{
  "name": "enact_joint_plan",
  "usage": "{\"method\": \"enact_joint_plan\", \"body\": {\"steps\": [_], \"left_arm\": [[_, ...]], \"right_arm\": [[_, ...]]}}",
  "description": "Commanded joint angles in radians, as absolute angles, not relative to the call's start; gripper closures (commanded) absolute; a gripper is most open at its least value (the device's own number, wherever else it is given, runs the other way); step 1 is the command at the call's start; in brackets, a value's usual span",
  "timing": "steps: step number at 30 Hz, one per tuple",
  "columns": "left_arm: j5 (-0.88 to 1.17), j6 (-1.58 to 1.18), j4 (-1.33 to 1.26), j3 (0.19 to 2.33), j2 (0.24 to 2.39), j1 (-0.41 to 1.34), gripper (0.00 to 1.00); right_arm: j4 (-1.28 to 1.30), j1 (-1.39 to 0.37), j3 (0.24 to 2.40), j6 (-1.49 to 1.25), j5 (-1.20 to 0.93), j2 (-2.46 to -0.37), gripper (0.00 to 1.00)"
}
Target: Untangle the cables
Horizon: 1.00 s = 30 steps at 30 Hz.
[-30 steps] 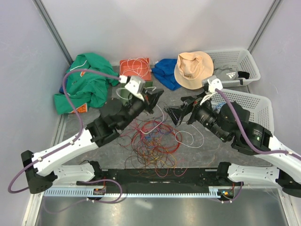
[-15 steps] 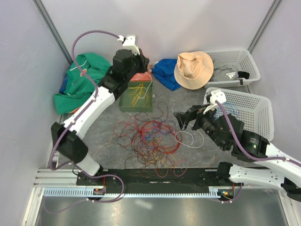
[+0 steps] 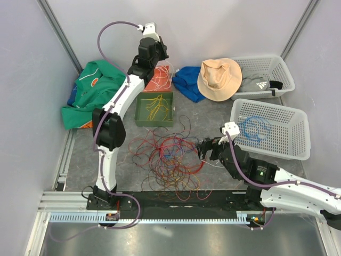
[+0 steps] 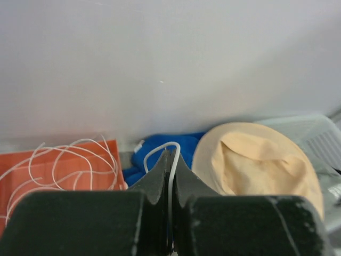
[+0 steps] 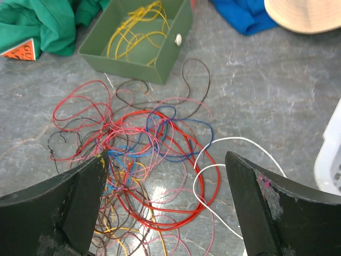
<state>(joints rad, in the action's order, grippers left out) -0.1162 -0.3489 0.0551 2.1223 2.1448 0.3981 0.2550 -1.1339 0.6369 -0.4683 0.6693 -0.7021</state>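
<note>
The cables [image 3: 170,160] lie as a loose tangle of red, pink, blue, orange and brown strands on the grey table; the right wrist view shows them [image 5: 138,154] from just above. My left gripper [image 3: 160,53] is raised at the back over the orange tray [image 3: 160,81], shut on a white cable [image 4: 171,176] that loops out past its tips. My right gripper [image 3: 205,151] hangs open over the tangle's right side, its jaws wide apart with nothing between them. A loose white cable [image 5: 234,141] lies below it. Yellow cables [image 3: 155,106] rest in the green box [image 3: 154,123].
The orange tray [image 4: 16,160] holds white cables. A white basket [image 3: 282,144] at the right holds a blue cable [image 3: 256,127]. A tan hat [image 3: 219,78], blue cloth [image 3: 187,80], green garment [image 3: 93,93] and a second basket [image 3: 272,66] line the back.
My left arm has swung from above the tangle to the back wall, over the orange tray. My right arm has dropped lower and nearer, over the tangle's right side.
</note>
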Motion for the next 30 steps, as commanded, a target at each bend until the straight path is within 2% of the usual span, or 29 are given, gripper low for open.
{"method": "enact_joint_plan", "body": {"steps": [1,5,18,26,29,30], "left_arm": [[-0.222,-0.264,-0.120,2.235,2.242,0.373,0.98],[-0.236,-0.250,-0.193,2.309,2.316,0.354,0.98],[-0.333,-0.178,-0.465,2.266,2.483,0.313,0.98],[-0.341,-0.173,-0.469,2.257,2.551,0.301,0.98],[-0.341,-0.189,-0.463,2.211,2.528,0.301,0.66],[-0.336,-0.193,-0.466,2.179,2.517,0.301,0.47]], "right_arm": [[0.135,-1.132,0.574,-0.523,0.683,-0.683,0.02],[0.133,-1.132,0.532,-0.537,0.727,-0.678,0.02],[0.074,-1.132,0.449,-0.541,0.770,-0.695,0.02],[0.038,-1.131,0.454,-0.515,0.788,-0.758,0.02],[0.037,-1.131,0.463,-0.512,0.785,-0.773,0.02],[0.035,-1.132,0.463,-0.511,0.784,-0.773,0.02]]}}
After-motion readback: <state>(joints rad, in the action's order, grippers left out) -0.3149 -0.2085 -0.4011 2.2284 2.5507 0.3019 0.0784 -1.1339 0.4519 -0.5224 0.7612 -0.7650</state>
